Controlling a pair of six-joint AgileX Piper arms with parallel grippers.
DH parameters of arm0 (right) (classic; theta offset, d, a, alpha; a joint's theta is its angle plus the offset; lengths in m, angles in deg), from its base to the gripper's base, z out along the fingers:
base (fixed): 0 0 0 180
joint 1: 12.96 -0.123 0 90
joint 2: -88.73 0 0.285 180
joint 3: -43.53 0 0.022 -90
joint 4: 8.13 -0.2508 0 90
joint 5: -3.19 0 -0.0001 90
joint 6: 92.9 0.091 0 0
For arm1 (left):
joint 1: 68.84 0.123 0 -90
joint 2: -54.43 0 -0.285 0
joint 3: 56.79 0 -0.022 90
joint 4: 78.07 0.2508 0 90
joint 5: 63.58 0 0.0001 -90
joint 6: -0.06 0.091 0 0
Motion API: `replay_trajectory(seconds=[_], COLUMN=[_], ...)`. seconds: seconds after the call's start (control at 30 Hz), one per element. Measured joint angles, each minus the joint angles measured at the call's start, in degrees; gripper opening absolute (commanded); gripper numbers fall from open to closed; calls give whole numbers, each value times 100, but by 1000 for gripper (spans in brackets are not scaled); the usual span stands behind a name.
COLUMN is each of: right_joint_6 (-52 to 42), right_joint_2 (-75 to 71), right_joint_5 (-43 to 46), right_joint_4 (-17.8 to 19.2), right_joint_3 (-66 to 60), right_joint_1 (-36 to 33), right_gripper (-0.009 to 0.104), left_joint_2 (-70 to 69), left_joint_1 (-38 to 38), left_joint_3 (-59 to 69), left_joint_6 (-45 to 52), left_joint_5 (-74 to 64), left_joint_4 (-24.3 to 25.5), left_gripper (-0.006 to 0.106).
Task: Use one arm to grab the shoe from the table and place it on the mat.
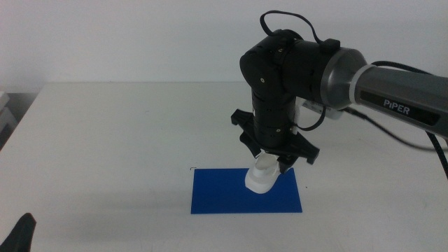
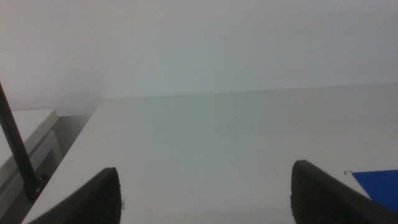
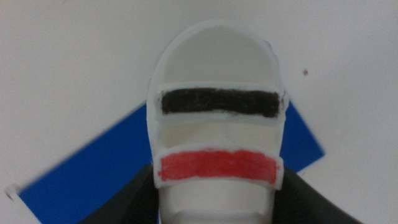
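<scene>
My right arm [image 1: 392, 91] reaches in from the right, and its gripper [image 1: 273, 162] is shut on the white shoe [image 1: 263, 176]. The shoe hangs tilted, toe down, over the right part of the blue mat [image 1: 224, 192]. Its lower end is at the mat's surface; I cannot tell whether it touches. In the right wrist view the shoe [image 3: 214, 68] shows one black strap and one red strap between the dark jaws of the gripper [image 3: 214, 211], with the mat [image 3: 87, 177] beneath. My left gripper [image 2: 205, 171] waits open at the near left [image 1: 24, 234].
The white table [image 1: 119, 140] stretches around the mat. A corner of the mat [image 2: 380, 186] shows in the left wrist view. A pale cabinet [image 2: 25, 143] stands beyond the table's left edge. A black cable [image 1: 392, 133] trails from the right arm.
</scene>
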State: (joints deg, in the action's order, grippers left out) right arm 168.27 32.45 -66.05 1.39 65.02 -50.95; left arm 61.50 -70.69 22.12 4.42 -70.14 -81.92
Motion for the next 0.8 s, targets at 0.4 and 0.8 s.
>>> replay_trajectory(seconds=[0.4,0.8], right_joint_6=[-4617,-7933], right_joint_2=[0,0], right_joint_5=[-47,274], right_joint_4=[50,36], right_joint_3=[0,0], right_joint_1=[0,0], right_gripper=[-4,-4], left_joint_2=[0,0], left_joint_1=[0,0], left_joint_3=[0,0], left_joint_6=[0,0], left_joint_5=[0,0], left_joint_4=[0,0], left_gripper=[94,94])
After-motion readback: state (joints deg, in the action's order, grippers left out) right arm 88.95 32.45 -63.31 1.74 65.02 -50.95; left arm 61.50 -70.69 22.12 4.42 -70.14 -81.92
